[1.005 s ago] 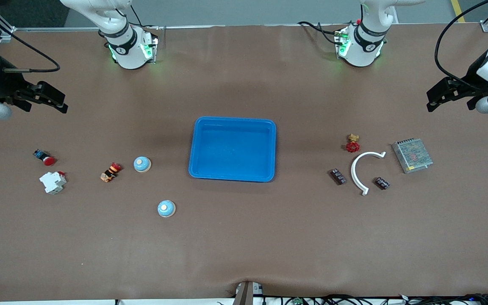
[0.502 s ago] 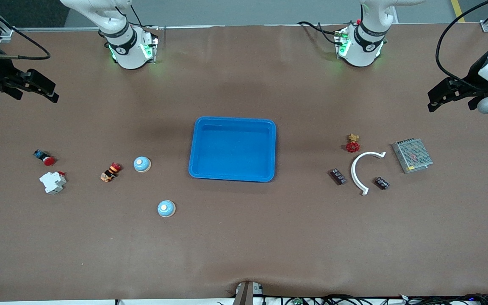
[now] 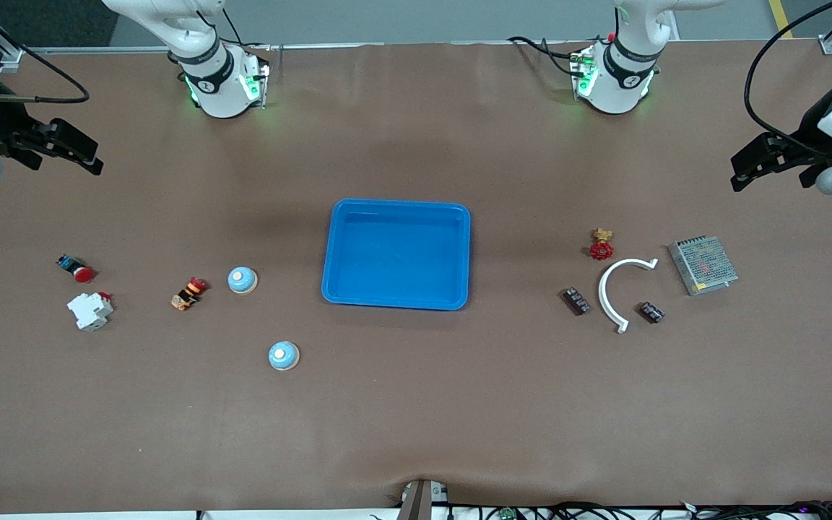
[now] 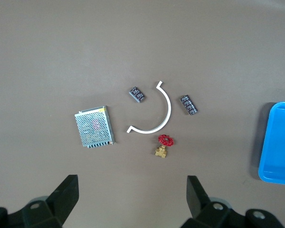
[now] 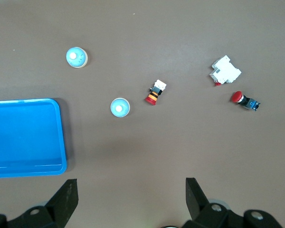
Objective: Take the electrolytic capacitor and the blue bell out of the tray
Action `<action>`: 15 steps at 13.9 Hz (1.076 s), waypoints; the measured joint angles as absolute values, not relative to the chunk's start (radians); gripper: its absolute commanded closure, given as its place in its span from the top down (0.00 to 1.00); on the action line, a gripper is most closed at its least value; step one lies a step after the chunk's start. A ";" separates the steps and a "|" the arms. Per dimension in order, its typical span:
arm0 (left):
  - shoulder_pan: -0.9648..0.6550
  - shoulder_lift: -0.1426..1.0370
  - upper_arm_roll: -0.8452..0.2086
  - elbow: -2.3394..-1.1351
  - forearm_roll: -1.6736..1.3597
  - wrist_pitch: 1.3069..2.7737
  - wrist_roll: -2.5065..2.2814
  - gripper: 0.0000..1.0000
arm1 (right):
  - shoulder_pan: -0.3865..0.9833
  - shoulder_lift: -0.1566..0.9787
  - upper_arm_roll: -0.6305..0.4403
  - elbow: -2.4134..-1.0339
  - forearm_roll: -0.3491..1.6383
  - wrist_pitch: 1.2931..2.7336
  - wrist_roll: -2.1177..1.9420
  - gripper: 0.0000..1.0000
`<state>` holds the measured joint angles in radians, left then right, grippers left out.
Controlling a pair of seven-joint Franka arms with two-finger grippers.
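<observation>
tray (image 4: 279,142): cut by left-wrist edge | capacitor (image 3: 576,300) markings: too small

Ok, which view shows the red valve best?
The left wrist view: the valve fills more of the picture there, with red handwheel and brass body distinct, beside the white arc. The front view shows it smaller. The right wrist view misses it.

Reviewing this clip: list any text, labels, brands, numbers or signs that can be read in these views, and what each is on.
No text can be read in any view.
Capacitors: pale markings on the dark bodies, too small to read.
Metal mesh power supply: no legible label.
White breaker: no legible print.
Arm bases: a small round emblem on the black band, too small to read.
Bells, blue tray: no markings.
</observation>
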<state>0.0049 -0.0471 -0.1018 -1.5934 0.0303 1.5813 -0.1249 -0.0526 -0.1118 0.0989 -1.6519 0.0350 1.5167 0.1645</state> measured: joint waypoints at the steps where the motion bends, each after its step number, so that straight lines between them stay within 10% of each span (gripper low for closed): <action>1: 0.006 -0.047 -0.101 -1.593 0.030 1.581 -0.125 1.00 | -0.053 -0.112 0.099 -1.653 0.035 1.518 0.164 1.00; 15: 0.019 -0.034 -0.111 -1.590 0.030 1.588 -0.122 1.00 | -0.074 -0.007 0.090 -1.457 0.014 1.479 0.165 1.00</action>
